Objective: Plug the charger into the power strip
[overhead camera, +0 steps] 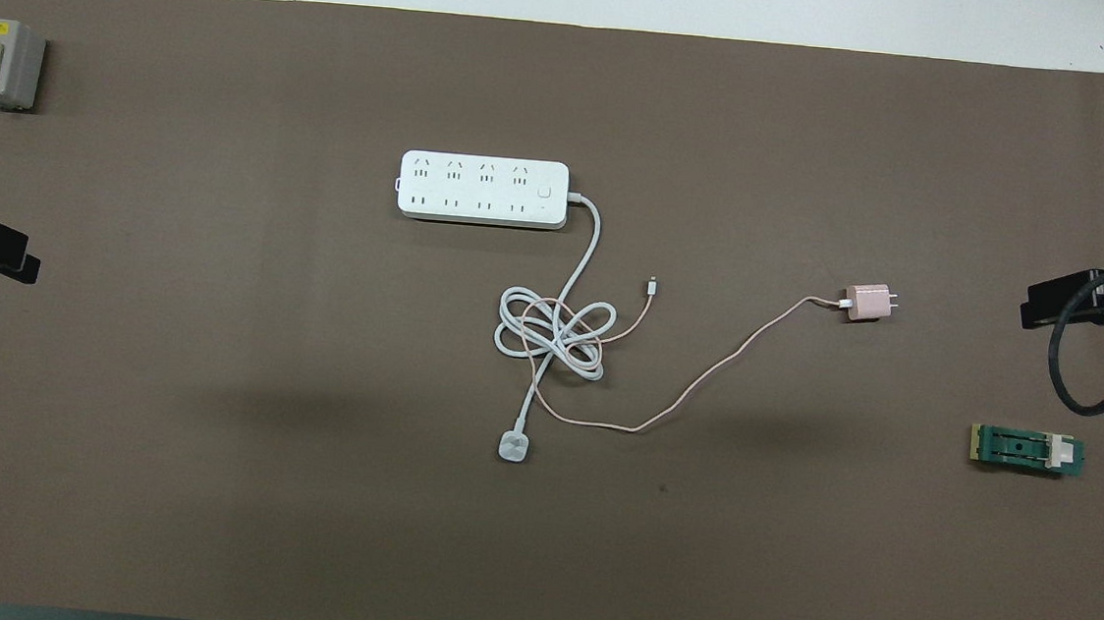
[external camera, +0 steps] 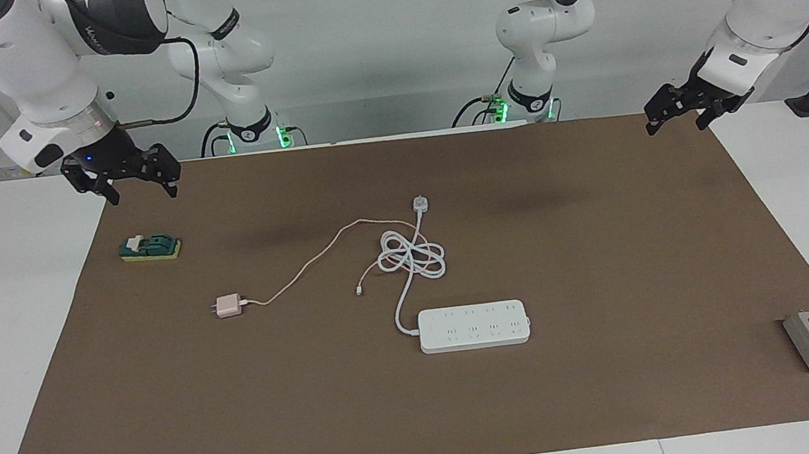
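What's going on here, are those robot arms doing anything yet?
Not yet. The pink charger lies loose on the brown mat, unplugged, toward the right arm's end of the table, its thin cable trailing across the power strip's coiled cord. The power strip lies mid-table, farther from the robots, its sockets free. The right gripper and the left gripper both hang open over the middle of the mat's right and left edges, holding nothing.

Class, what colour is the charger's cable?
Pale pink, like the charger itself; its cable shows best in the overhead view.
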### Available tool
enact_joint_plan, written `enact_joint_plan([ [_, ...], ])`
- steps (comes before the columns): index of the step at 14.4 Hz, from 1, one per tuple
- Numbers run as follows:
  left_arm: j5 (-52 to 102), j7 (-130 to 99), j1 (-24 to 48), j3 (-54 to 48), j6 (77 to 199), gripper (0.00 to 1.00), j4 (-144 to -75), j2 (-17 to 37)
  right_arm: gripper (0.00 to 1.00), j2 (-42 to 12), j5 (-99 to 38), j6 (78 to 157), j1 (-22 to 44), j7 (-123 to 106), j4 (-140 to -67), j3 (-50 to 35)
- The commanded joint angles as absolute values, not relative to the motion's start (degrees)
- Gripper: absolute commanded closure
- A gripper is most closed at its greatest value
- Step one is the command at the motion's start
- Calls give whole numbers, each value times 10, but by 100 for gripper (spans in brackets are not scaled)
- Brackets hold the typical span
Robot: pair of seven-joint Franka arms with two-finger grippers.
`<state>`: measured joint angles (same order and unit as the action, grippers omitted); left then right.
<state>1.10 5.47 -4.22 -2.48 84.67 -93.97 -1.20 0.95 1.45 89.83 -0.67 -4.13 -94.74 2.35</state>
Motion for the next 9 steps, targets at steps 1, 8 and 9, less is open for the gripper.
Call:
enact_joint_plan([
  [1, 12, 49, -36, -25, 838, 0, -933, -4, 0, 5, 22, 889, -18, -55, -938, 18],
  [8, 12, 51, -41, -25, 843, 0, -932, -2, 0, 11, 54, 910, -14, -71, -945, 17],
  [9, 12, 53, -45, -25, 843, 0, -932, -2, 0, 10, 50, 920, -16, -63, -947, 17],
])
